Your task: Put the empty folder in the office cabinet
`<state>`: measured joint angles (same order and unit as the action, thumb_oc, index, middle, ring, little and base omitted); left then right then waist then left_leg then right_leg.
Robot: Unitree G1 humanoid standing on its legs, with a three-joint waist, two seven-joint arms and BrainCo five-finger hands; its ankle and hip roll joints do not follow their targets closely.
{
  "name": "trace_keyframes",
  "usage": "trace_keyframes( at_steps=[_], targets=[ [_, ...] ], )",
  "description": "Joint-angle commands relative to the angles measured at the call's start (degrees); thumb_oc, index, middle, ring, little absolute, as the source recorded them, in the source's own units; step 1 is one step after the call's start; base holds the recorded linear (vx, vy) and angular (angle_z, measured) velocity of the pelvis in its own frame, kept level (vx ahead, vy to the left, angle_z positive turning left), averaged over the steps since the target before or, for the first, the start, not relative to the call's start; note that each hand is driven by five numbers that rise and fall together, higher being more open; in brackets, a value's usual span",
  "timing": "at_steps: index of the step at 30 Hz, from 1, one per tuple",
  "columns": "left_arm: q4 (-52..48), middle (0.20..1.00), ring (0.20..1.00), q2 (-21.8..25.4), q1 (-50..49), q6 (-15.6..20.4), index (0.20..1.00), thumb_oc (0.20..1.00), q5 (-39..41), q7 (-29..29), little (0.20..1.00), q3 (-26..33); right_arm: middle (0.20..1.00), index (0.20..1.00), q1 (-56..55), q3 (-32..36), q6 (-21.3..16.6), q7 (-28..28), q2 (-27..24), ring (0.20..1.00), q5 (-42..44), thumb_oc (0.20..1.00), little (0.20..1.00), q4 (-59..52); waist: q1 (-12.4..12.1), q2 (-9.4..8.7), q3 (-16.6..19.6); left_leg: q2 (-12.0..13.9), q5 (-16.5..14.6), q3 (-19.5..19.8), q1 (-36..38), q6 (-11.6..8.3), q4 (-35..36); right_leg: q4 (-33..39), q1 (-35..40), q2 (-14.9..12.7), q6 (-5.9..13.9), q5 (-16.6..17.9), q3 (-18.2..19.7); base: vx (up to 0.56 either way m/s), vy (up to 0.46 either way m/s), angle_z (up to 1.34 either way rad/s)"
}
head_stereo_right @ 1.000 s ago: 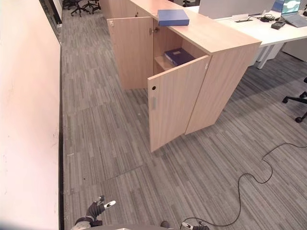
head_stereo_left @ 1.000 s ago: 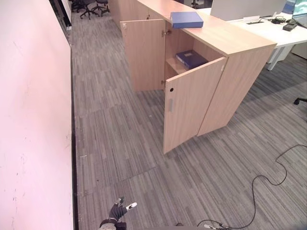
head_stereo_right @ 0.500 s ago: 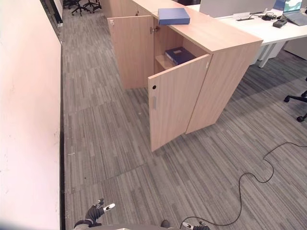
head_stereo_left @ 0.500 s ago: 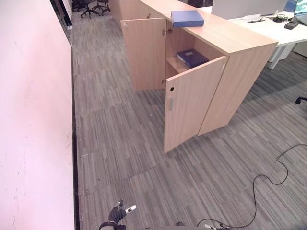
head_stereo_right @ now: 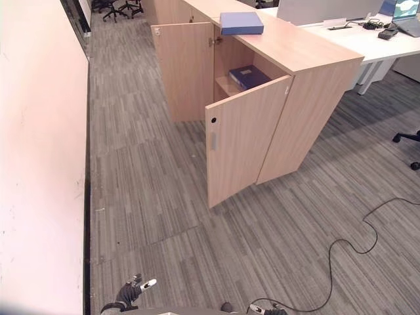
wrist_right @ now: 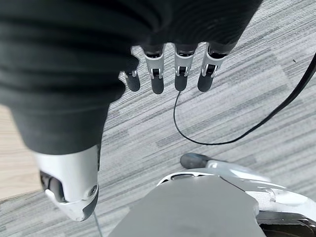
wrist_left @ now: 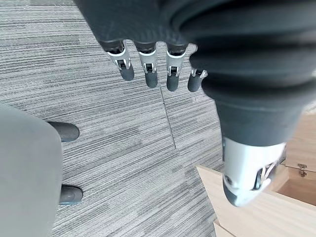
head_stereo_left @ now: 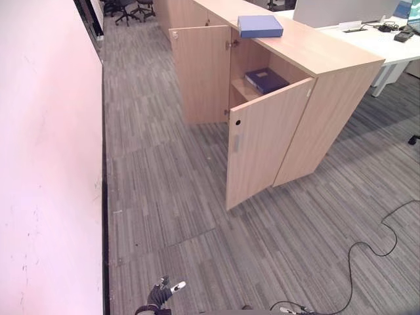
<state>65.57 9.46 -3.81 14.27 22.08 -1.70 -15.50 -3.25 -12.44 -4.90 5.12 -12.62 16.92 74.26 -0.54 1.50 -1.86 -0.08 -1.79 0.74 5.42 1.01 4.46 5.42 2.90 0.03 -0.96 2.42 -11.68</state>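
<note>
now | left hand (wrist_left: 148,64) released, empty | right hand (wrist_right: 168,69) released, empty | folder (head_stereo_left: 260,25) atop cabinet (head_stereo_left: 315,52)

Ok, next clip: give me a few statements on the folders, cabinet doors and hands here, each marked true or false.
1. Both cabinet doors are open. True.
2. A blue folder lies on the cabinet top. True.
3. The shelf inside the cabinet is bare. False: a dark blue folder lies on it.
4. The left hand is shut on a folder. False: its fingers hang straight over the carpet and hold nothing.
5. The right hand holds nothing. True: its fingers are straight, above the carpet.
6. The near door is shut. False: it stands swung out toward the robot.
</note>
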Motion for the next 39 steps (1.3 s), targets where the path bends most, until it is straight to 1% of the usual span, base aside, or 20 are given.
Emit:
trace_keyframes(
  at_steps=[1,9,14,21,22,24,25,26,28,29,30,31,33,37,39],
  targets=[
    [3.05,1.0,1.0,-0.55,3.39,1.77,1.0,1.0,0.37,-0.35,1.0,2.25,1.0,1.0,1.74,-1.53,-1.48,0.27,3.02,1.0,0.45,1.0,1.0,2.81,-0.18,-3.32,0.85,-3.9,-1.54,0.33,-2.46,2.08,0.54,-2.94,4.39,-0.37,2.23,-9.23,-0.59,0.0,0.0,0.0],
    [2.94,1.0,1.0,-0.34,3.14,1.96,1.0,1.0,0.69,-0.67,1.0,2.96,1.0,1.0,1.71,-2.07,-1.34,0.19,3.15,1.0,-0.31,1.0,1.0,2.83,-0.54,-3.41,0.59,-3.84,-1.39,0.78,-2.34,1.88,0.54,-3.11,4.67,-0.24,2.06,-9.55,-1.32,0.0,-0.016,0.01],
    [3.64,1.0,1.0,0.18,3.15,2.01,1.0,1.0,1.59,-1.53,1.0,4.6,1.0,1.0,2.14,-3.17,-1.14,0.16,3.39,1.0,-1.38,1.0,1.0,3.04,-1.99,-4.53,-0.39,-3.45,-1.09,2.03,-3.19,1.21,-0.35,-3.37,4.41,0.07,1.64,-9.85,-2.9,0.0,-0.068,0.18],
    [3.64,1.0,1.0,0.19,3.15,2.0,1.0,1.0,1.59,-1.53,1.0,4.61,1.0,1.0,2.14,-3.17,-1.14,0.16,3.39,1.0,-1.38,1.0,1.0,3.04,-1.96,-4.54,-0.39,-3.45,-1.09,2.06,-3.2,1.21,-0.37,-3.38,4.41,0.07,1.63,-9.86,-2.93,0.0,-0.009,0.12],
    [3.34,1.0,1.0,0.35,3.2,2.18,1.0,1.0,2.2,-1.67,1.0,4.94,1.0,1.0,2.34,-3.34,-1.17,0.19,3.38,1.0,-1.46,1.0,1.0,2.96,-2.37,-4.9,-0.91,-3.36,-1.36,2.28,-3.98,1.15,-1.67,-3.34,4.29,0.04,1.52,-9.79,-3.13,-0.06,-0.094,-0.01],
    [3.99,1.0,1.0,0.5,4.03,2.17,1.0,1.0,3.06,-2.05,1.0,5.85,1.0,1.0,3.38,-4.03,-1.35,0.27,3.12,1.0,-1.87,1.0,1.0,2.92,-3.87,-6.31,-3.26,-3.51,-2.73,2.56,-8.47,0.13,-8.52,-3.01,3.99,0.0,1.06,-9.82,-4.49,-0.16,-0.151,0.06],
    [4.16,1.0,1.0,0.13,4.53,2.22,1.0,1.0,4.02,-2.34,1.0,6.08,1.0,1.0,3.97,-3.94,-1.5,0.72,2.68,1.0,-2.04,1.0,1.0,2.75,-4.53,-6.84,-4.71,-2.97,-2.92,1.05,-12.5,-0.84,-12.92,-2.82,3.75,-0.35,0.69,-9.84,-6.64,-0.15,-0.122,0.4],
    [4.8,1.0,1.0,-0.15,4.82,2.2,1.0,1.0,4.62,-3.17,1.0,6.77,1.0,1.0,4.36,-3.52,-1.48,0.91,2.1,1.0,-1.77,1.0,1.0,2.73,-4.6,-7.06,-5.08,-0.04,-3.78,-4.36,-13.29,-1.13,-13.96,-2.76,4.2,-0.73,0.66,-10.19,-8.75,-0.09,-0.071,0.82],
    [5.05,1.0,1.0,-0.31,4.69,2.17,1.0,1.0,4.8,-3.18,1.0,7.21,1.0,1.0,4.34,-3.14,-1.51,0.93,1.8,1.0,-1.55,1.0,1.0,2.95,-4.4,-7.11,-5.03,1.3,-3.39,-7.41,-13.89,-0.92,-14.32,-2.7,4.2,-1.15,0.63,-10.05,-10.57,-0.01,0.006,1.67],
    [5.26,1.0,1.0,-0.23,4.7,2.16,1.0,1.0,4.82,-3.21,1.0,7.48,1.0,1.0,4.03,-2.48,-1.48,0.92,1.67,1.0,-1.36,1.0,1.0,3.25,-4.02,-7.1,-4.79,2.36,-3.21,-10.31,-13.69,-1.09,-14.25,-3.01,4.18,-1.65,0.52,-10.09,-12.56,0.0,0.053,1.59],
    [5.28,1.0,1.0,-0.14,4.72,2.21,1.0,1.0,4.82,-3.17,1.0,7.66,1.0,1.0,3.77,-2.24,-1.52,0.9,1.65,1.0,-1.23,1.0,1.0,3.45,-3.84,-6.99,-4.53,2.86,-3.03,-11.67,-13.21,-1.23,-13.67,-2.9,4.32,-1.87,0.55,-10.09,-13.59,0.01,0.045,0.98],
    [5.28,1.0,1.0,-0.15,4.71,2.21,1.0,1.0,4.82,-3.17,1.0,7.66,1.0,1.0,3.76,-2.24,-1.52,0.89,1.65,1.0,-1.23,1.0,1.0,3.46,-3.82,-6.99,-4.52,2.85,-2.99,-11.65,-13.2,-1.24,-13.61,-2.89,4.33,-1.88,0.55,-10.08,-13.62,0.02,0.046,0.56],
    [5.47,1.0,1.0,0.1,4.18,2.16,1.0,1.0,4.52,-2.82,1.0,8.16,1.0,1.0,3.41,-1.71,-1.43,0.67,1.55,1.0,-1.09,1.0,1.0,3.72,-3.84,-6.47,-3.72,2.69,-2.4,-12.54,-11.64,-1.4,-11.18,-2.51,4.85,-2.29,0.91,-9.86,-15.42,0.07,0.103,0.46],
    [5.66,1.0,1.0,0.36,3.73,2.23,1.0,1.0,4.03,-2.85,1.0,8.7,1.0,1.0,3.13,-1.74,-1.38,0.37,1.9,1.0,-1.32,1.0,1.0,3.54,-4.07,-5.85,-2.65,1.04,-1.52,-11.51,-9.06,-0.98,-6.5,-2.63,5.2,-3.05,1.97,-9.6,-15.9,0.07,0.125,0.1],
    [5.59,1.0,1.0,0.51,3.64,2.26,1.0,1.0,3.96,-2.85,1.0,8.77,1.0,1.0,3.1,-1.79,-1.27,0.22,2.02,1.0,-1.34,1.0,1.0,3.43,-4.2,-5.69,-2.35,0.7,-1.2,-11.22,-8.38,-0.8,-5.17,-2.8,5.29,-3.31,2.28,-9.66,-16.14,0.04,0.105,0.02]
  ],
)
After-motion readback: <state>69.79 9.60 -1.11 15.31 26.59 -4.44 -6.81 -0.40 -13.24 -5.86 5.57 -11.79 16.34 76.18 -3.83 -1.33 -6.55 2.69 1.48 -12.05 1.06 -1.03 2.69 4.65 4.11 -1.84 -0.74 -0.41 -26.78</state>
